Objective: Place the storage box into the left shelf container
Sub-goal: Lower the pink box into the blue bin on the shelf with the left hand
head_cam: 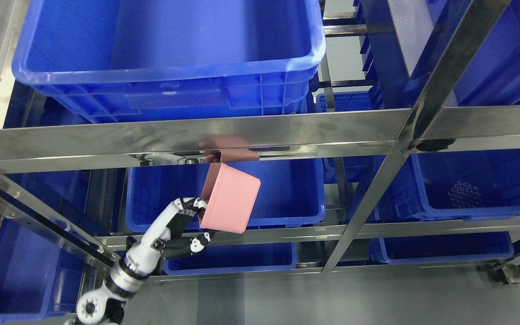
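Fingers [188, 205] of the left hand [176, 225] clamp the tilted pink storage box [230, 198] before the middle blue container [287, 198]; next, carrying it over the rim and releasing.

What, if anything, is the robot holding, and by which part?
The left hand holds the pink storage box by its lower-left edge, tilted, in front of the blue container on the shelf.

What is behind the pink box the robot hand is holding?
A blue bin on the shelf sits behind the pink box, held by the left robot hand. The box covers part of the bin's inside.
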Available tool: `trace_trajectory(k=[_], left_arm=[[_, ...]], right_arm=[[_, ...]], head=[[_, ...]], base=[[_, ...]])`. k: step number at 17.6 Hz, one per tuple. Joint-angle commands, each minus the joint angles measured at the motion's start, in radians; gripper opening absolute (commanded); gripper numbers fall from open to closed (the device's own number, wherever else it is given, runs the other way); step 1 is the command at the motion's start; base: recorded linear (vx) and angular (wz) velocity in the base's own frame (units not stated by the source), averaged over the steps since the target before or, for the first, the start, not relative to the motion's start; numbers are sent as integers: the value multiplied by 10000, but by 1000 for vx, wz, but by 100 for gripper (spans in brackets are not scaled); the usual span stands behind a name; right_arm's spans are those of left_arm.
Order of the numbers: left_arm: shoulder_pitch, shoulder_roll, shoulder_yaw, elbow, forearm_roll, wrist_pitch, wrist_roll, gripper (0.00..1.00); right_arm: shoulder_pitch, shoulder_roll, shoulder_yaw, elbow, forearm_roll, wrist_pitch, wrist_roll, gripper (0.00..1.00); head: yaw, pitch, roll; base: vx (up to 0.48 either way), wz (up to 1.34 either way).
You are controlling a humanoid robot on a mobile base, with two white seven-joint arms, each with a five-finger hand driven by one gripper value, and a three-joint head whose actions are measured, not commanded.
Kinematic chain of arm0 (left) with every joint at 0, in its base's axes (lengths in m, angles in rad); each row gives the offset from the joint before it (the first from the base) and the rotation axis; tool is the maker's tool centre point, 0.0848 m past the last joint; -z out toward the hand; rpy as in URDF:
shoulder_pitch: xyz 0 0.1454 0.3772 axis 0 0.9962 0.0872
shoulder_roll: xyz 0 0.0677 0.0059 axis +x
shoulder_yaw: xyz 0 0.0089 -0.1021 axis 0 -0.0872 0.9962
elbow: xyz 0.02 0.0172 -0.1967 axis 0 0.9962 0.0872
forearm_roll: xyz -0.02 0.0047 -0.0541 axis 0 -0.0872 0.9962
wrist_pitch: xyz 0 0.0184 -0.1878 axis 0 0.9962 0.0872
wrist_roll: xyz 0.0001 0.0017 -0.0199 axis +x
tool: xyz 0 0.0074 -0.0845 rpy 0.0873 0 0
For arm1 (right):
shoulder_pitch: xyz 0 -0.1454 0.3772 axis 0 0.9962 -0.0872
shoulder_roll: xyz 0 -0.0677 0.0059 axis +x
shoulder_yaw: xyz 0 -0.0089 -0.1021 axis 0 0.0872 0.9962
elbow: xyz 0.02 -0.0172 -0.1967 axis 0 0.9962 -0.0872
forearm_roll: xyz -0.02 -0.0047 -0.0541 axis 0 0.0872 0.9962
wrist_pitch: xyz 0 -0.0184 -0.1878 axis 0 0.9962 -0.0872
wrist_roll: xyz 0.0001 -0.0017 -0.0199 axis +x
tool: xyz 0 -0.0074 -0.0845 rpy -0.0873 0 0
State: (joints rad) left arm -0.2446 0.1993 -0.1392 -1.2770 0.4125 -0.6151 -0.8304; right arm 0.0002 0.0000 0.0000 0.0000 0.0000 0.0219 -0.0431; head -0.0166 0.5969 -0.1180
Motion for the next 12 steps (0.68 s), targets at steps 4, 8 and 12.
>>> trace_trajectory(k=[4,8,12], left_arm=[[-3780,-1010,856,4729,-4581,322,-363,2],[-4333,-1818,963,5988,-5763,276,-302,2],[-4900,-1818,810,6741,-6486,322,-256,2]], right_arm=[[90,-175,-46,-175,15,-5,1,100],[90,-175,-46,-175,15,-5,1,100],[90,-175,-46,-175,15,-5,1,100]], head=[[0,0,0],[0,0,0],[0,0,0]], base=[[-25,96],[-17,118],[2,-11]])
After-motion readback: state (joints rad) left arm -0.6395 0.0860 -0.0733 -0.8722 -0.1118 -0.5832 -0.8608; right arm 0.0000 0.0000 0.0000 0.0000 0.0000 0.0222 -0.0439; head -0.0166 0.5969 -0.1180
